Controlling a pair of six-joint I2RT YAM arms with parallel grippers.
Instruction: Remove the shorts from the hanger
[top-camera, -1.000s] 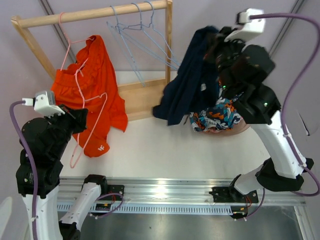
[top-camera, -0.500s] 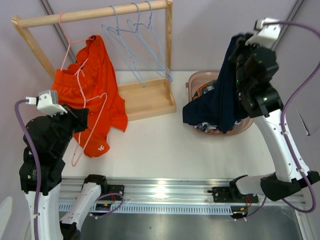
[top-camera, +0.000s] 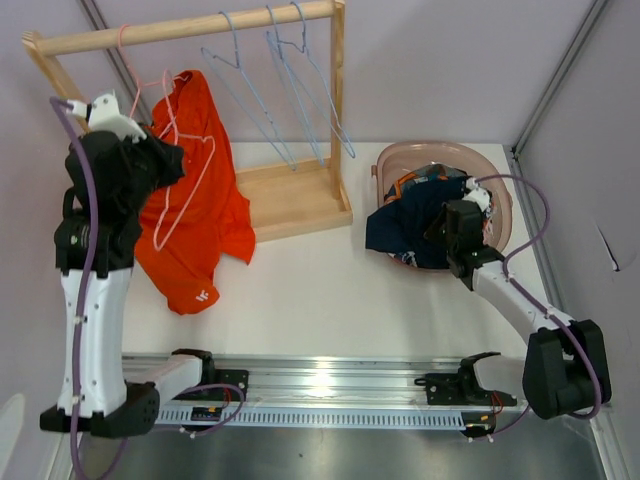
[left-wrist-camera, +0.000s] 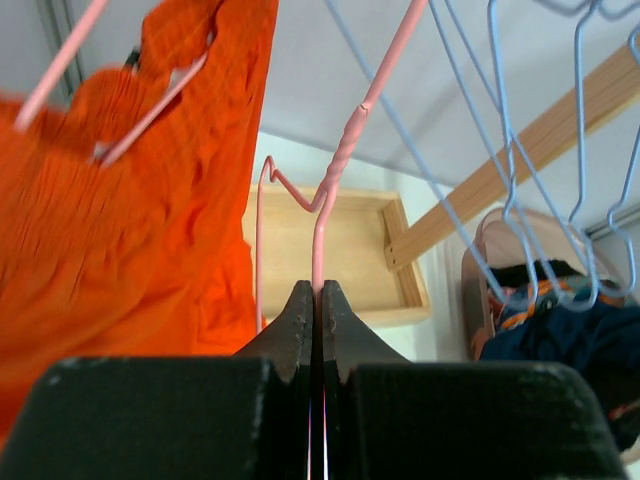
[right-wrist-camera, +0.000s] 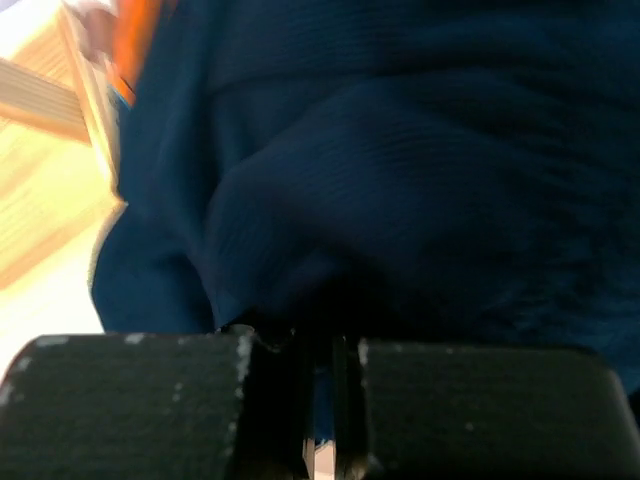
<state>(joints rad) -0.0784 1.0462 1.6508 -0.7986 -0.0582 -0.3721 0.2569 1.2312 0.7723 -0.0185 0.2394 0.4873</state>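
Note:
The bright orange shorts (top-camera: 200, 240) hang from a pink wire hanger (top-camera: 185, 190), their lower end on the table. My left gripper (top-camera: 168, 160) is raised beside them. In the left wrist view it (left-wrist-camera: 318, 292) is shut on the pink hanger's wire (left-wrist-camera: 335, 170), with the orange shorts (left-wrist-camera: 110, 230) to its left. My right gripper (top-camera: 442, 228) is low at the pink basin (top-camera: 440, 148), shut on the navy shorts (top-camera: 405, 225), which lie over the basin's near-left rim. Navy fabric (right-wrist-camera: 400, 150) fills the right wrist view around the jaws (right-wrist-camera: 318, 340). The teal-orange-white print shorts (top-camera: 425, 178) lie in the basin. The black and pink floral shorts are hidden.
The wooden rack's rail (top-camera: 190, 28) carries three empty blue wire hangers (top-camera: 290, 90), also in the left wrist view (left-wrist-camera: 510, 130). The rack's wooden base tray (top-camera: 295, 195) sits between the arms. The basin stands at the back right by the wall.
My left arm has moved back toward the rail, carrying the pink hanger. My right arm has swung right and dropped, lowering the navy shorts onto the basin.

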